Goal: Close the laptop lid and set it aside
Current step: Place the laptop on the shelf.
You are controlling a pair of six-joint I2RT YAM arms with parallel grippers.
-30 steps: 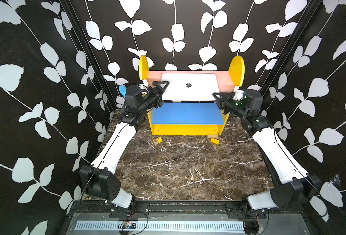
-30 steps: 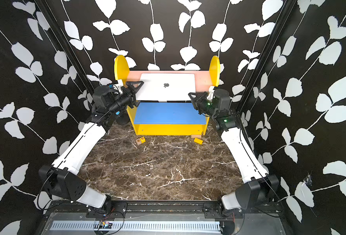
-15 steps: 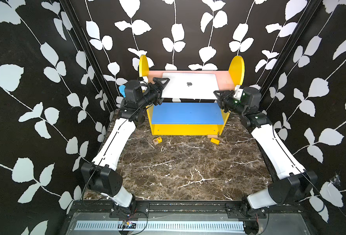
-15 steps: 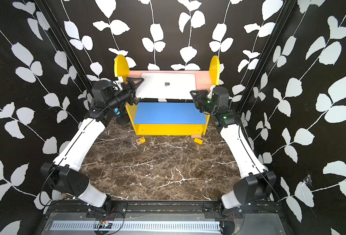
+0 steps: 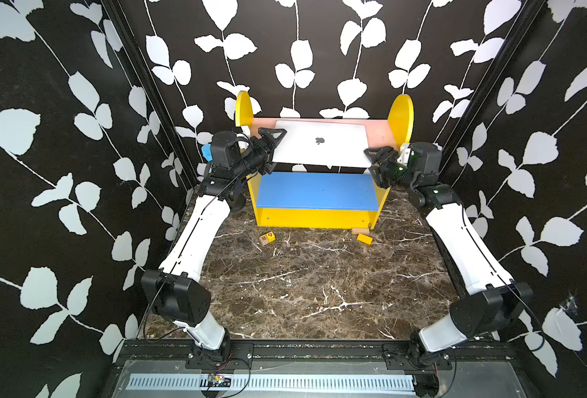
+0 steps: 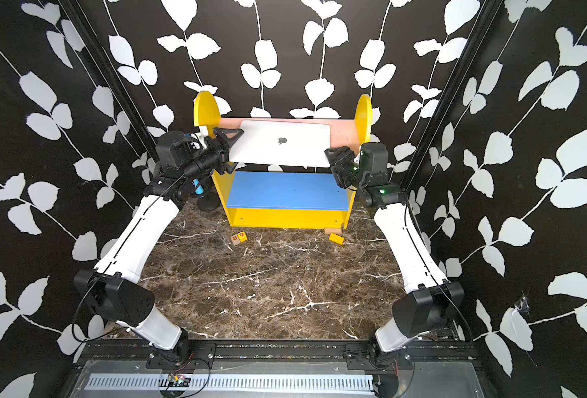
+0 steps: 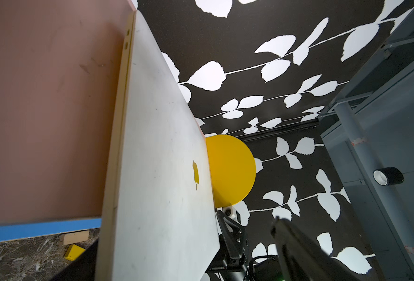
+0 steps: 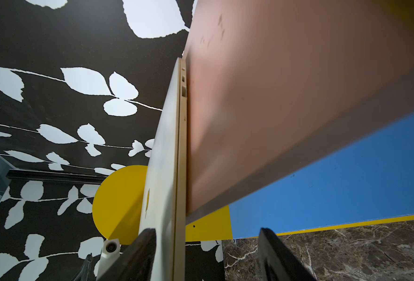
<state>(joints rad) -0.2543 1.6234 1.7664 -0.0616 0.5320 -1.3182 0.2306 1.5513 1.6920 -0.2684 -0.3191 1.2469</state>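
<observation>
The laptop [image 5: 319, 151] [image 6: 281, 151] lies flat on the pink top board [image 5: 378, 132] of a yellow shelf, its front edge overhanging the board. The lid [image 7: 162, 170] is down on the base, apple logo facing up. My left gripper [image 5: 271, 151] [image 6: 231, 150] [image 7: 186, 258] stands open around the laptop's left edge, its fingers apart from it. My right gripper [image 5: 374, 163] [image 6: 335, 163] [image 8: 208, 255] is open at the right front corner. The laptop's thin edge [image 8: 179, 170] sits between its fingers, close to one finger [image 8: 137, 255] and far from the opposite one.
The shelf has round-topped yellow side panels [image 5: 400, 117] and a blue lower board [image 5: 319, 191]. A lettered block [image 5: 266, 237], a yellow block [image 5: 364, 238] and a small wooden piece [image 5: 360, 230] lie on the marble table [image 5: 319, 293]. A blue-handled thing on a black base [image 6: 200, 193] stands behind my left arm.
The right gripper's jaws have spread apart around the laptop's right edge. Both wrists have moved slightly toward the shelf. The laptop lies about where it was, and the left gripper stays open.
</observation>
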